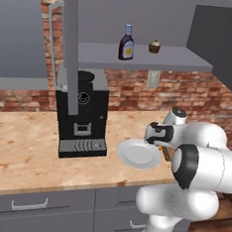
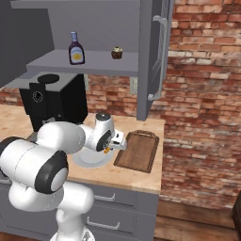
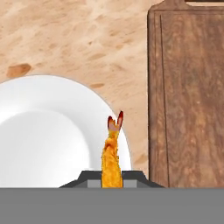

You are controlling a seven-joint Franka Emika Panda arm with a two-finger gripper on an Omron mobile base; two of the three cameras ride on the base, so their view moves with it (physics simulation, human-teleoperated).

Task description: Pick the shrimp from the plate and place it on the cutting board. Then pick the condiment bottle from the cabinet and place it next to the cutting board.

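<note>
So, claw (image 2: 112, 147): closed on the shrimp, hanging just above the plate's right edge, btw plate and board.
Claw tips: two dark tips at bottom of hand view (image 3: 112, 178), shrimp pinched btw them.
Shrimp (image 3: 111, 159): orange, held at the body end, tail fins pointing away from claw; seen over the plate rim in hand view. In right base view it's a small orange bit (image 2: 107, 150) under the claw; in left base view an orange speck (image 1: 159, 147) by the hand.
Plate (image 3: 39, 131): round, white, flat on desk, nothing lying on it. Sits to the right of the coffee machine, left of board (image 2: 87, 162), (image 1: 137, 154).
Board (image 3: 192, 96): dark brown wood, raised edge, handle end away from robot; bare top; just beside plate, narrow strip of desk btw them (image 2: 139, 150).
Desk (image 1: 21, 144): light wood-look top, grey drawers below.
Coffee machine (image 1: 81, 115): black, upright, left of plate.
Cabinet (image 1: 143, 55): grey, door open, shelf above desk.
Bottle (image 1: 127, 43): dark, yellow-white label, blue cap, upright on cabinet shelf (image 2: 76, 49).
Cupcake (image 1: 154, 46): small, brown, on same shelf, right of bottle, apart from it.
Wall: red brick behind desk.
</note>
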